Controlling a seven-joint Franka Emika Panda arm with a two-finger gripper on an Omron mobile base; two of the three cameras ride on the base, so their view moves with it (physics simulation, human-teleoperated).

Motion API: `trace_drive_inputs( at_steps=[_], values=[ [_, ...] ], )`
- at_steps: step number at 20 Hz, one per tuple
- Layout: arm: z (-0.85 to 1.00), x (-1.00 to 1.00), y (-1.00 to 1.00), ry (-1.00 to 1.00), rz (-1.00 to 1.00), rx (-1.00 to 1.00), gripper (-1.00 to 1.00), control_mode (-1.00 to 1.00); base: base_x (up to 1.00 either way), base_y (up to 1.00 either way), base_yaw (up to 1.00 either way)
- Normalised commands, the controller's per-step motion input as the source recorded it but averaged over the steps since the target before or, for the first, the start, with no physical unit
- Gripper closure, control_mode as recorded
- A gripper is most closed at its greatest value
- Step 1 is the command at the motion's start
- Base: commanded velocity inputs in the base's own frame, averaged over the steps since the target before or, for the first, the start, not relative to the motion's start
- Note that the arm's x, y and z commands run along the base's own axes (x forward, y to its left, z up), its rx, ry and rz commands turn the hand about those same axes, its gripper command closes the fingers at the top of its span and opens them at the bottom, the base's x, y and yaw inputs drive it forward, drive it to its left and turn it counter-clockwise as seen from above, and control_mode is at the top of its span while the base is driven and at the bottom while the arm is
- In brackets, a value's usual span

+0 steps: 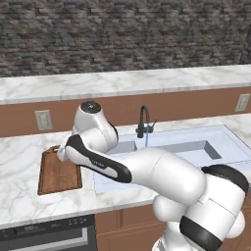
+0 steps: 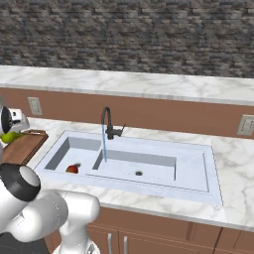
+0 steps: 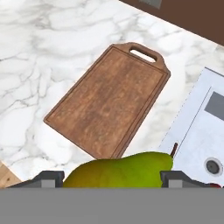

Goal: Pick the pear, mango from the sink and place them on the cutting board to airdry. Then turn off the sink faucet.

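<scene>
My jaws pinched the pear (image 3: 118, 169) above the cutting board (image 3: 109, 99); the mango (image 2: 72, 169) lay in the sink (image 2: 191, 171). Next I judged lowering and releasing necessary.

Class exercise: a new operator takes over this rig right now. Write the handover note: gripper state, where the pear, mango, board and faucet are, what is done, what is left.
Gripper: shut on the pear, held above the cutting board, not yet set down.
Board: bare, on the counter left of the sink.
Mango: in the sink's left basin.
Faucet: water running.
Done: pear lifted out of the sink.
Left: put the pear on the board, fetch the mango and place it there, turn the faucet off.
</scene>
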Motion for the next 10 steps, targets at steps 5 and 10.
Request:
trace_drive_inputs(
  at_steps=[5, 10],
  values=[
    [-0.17, 0.25, 0.21, 0.00, 0.00, 0.00, 1.00, -1.00, 0.00, 0.00, 0.00],
    [-0.16, 0.24, 0.23, 0.00, 0.00, 0.00, 1.00, -1.00, 0.00, 0.00, 0.00]
  ],
)
